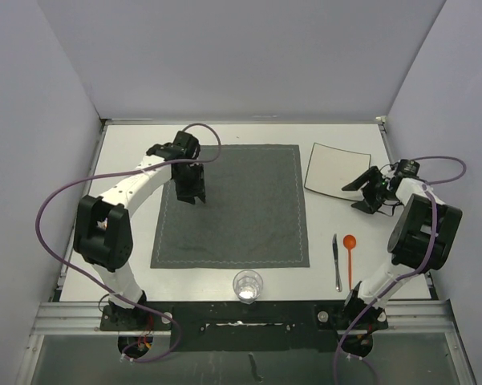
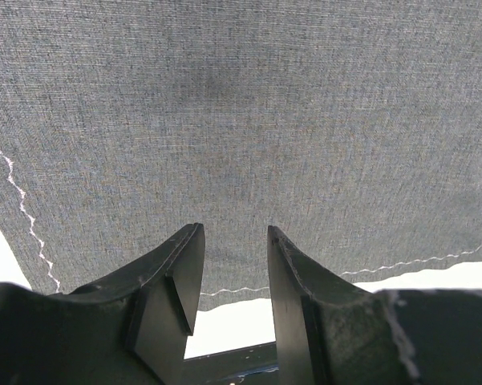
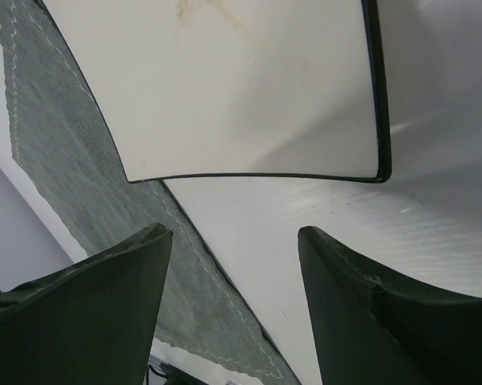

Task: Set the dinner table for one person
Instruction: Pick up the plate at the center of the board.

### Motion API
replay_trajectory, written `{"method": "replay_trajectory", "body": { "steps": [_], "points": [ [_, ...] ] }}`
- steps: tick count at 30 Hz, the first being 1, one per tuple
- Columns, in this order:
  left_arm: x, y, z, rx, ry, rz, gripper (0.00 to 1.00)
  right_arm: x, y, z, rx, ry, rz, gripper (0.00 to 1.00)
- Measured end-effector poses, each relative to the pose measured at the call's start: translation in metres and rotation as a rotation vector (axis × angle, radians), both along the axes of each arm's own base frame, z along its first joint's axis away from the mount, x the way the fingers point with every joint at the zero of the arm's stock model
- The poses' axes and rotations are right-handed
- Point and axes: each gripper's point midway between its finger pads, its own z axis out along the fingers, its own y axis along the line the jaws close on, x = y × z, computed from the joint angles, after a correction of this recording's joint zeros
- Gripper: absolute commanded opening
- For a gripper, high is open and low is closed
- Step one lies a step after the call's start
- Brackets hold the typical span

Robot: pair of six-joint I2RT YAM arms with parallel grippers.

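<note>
The table is a white top that fills the space between the grey walls, with a black rail along its near edge.

1. Placemat: dark grey, stitched border, lying flat at the centre of the table.
2. Plate: square, white, dark rim. It lies on the bare table just beside the placemat's far right corner, not on the cloth.
3. Glass: upright, just beside the near edge of the placemat, at the middle.
4. Knife and orange spoon: side by side on the table, right of the placemat and nearer than the plate. The knife is the closer of the two to the cloth.

Left gripper: positioned over the far left part of the placemat and pointing down at it. The jaws stand a little apart with nothing between them.

Right gripper: positioned low at the near right corner of the plate. The jaws are spread wide and hold nothing. The plate's rim lies just ahead of the fingertips, not between them.
</note>
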Motion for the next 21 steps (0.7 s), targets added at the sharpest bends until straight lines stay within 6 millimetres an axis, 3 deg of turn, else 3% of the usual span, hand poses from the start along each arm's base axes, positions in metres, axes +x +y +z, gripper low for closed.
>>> {"method": "replay_trajectory", "body": {
  "steps": [11,21],
  "points": [
    [-0.006,0.008,-0.012,-0.019,0.039,0.01,0.36,-0.017,-0.032,0.003,-0.005,-0.001,-0.126,0.67],
    [-0.005,0.006,-0.013,-0.029,0.037,0.007,0.36,-0.02,-0.046,-0.009,-0.064,0.031,-0.152,0.67]
  ]
}}
